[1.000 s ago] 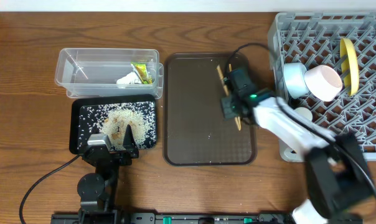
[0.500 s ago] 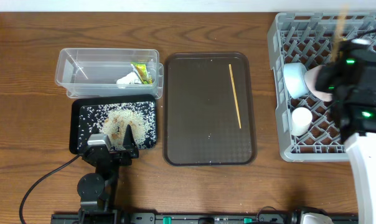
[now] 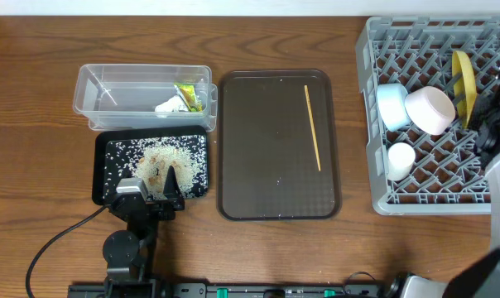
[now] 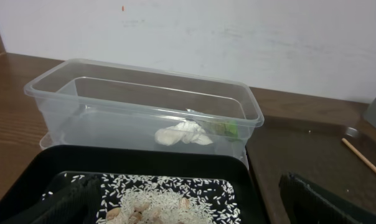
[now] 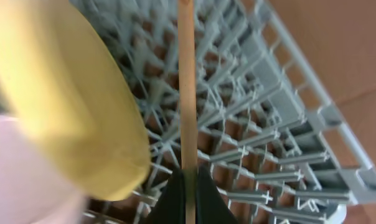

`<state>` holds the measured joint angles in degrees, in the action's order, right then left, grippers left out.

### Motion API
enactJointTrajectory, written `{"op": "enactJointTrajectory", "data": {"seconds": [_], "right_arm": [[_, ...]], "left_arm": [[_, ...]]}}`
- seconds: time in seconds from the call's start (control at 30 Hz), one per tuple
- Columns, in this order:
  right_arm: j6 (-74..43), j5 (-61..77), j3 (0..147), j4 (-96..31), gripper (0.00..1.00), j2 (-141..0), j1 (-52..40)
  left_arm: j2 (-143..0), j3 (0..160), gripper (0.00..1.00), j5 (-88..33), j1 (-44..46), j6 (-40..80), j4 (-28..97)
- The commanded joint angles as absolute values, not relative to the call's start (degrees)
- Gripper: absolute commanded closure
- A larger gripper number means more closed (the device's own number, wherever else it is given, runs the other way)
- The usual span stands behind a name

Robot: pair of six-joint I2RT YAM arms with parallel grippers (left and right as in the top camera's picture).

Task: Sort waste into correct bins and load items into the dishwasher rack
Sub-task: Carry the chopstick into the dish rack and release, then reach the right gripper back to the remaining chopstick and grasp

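The grey dishwasher rack (image 3: 382, 194) holds the pale-yellow plate (image 3: 463, 79) on edge, a white bowl (image 3: 430, 110) and a light-blue bowl (image 3: 390, 104). My right gripper (image 3: 492, 128) is over the rack's right side. In the right wrist view it (image 5: 188, 177) is shut on a wooden chopstick (image 5: 187, 87) beside the plate (image 5: 70, 93), above the rack lattice (image 5: 275, 130). A second chopstick (image 3: 313, 128) lies on the brown tray. The clear tub (image 3: 93, 83) holds the wrapper (image 3: 188, 97) and white scrap (image 3: 169, 105). The black tray (image 3: 101, 170) holds rice (image 3: 163, 161). My left gripper (image 4: 188, 214) is open over its front edge.
The dark brown serving tray (image 3: 266, 165) lies between the bins and the rack. A small white round object (image 3: 399, 160) sits in the rack's front left. The left arm's cable (image 3: 60, 240) runs over the wooden table at the front.
My right arm has lifted one chopstick off the brown tray and carried it right, over the rack beside the plate. The other chopstick still lies on the tray. The left arm has not moved.
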<state>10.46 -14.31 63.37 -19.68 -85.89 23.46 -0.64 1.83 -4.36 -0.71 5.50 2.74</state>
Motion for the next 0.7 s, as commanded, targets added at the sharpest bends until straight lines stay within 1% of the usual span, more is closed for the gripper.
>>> {"op": "enactJointTrajectory", "data": {"seconds": [0.0,0.1,0.17,0.2,0.23,0.37,0.47,0.67], "right_arm": [[13.6,-16.5,63.7,-19.6,0.99,-88.9,24.4],[15.3,-16.3,63.7,-19.3,0.99,-90.2,24.2],[15.3,-14.6,63.7,-18.6,0.76,-89.9,23.9],[15.3,-13.0,63.7,-18.2,0.58,-89.4,23.9],[15.3,-10.9,63.7,-18.0,0.48,-88.6,23.9],[14.6,-4.8,63.7,-18.6,0.46,-84.9,23.8],[9.2,-1.1,63.7,-19.7,0.47,-81.4,23.5],[-2.5,14.8,63.7,-25.2,0.61,-72.9,20.3]], "left_arm": [[-0.3,0.2,0.07,-5.0,-1.0,4.7,3.5],[-0.3,0.2,0.06,-5.0,-1.0,4.7,3.5],[-0.3,0.2,0.06,-5.0,-1.0,4.7,3.5],[-0.3,0.2,0.07,-5.0,-1.0,4.7,3.5],[-0.3,0.2,0.07,-5.0,-1.0,4.7,3.5],[-0.3,0.2,0.06,-5.0,-1.0,4.7,3.5],[-0.3,0.2,0.07,-5.0,-1.0,4.7,3.5],[-0.3,0.2,0.07,-5.0,-1.0,4.7,3.5]]}}
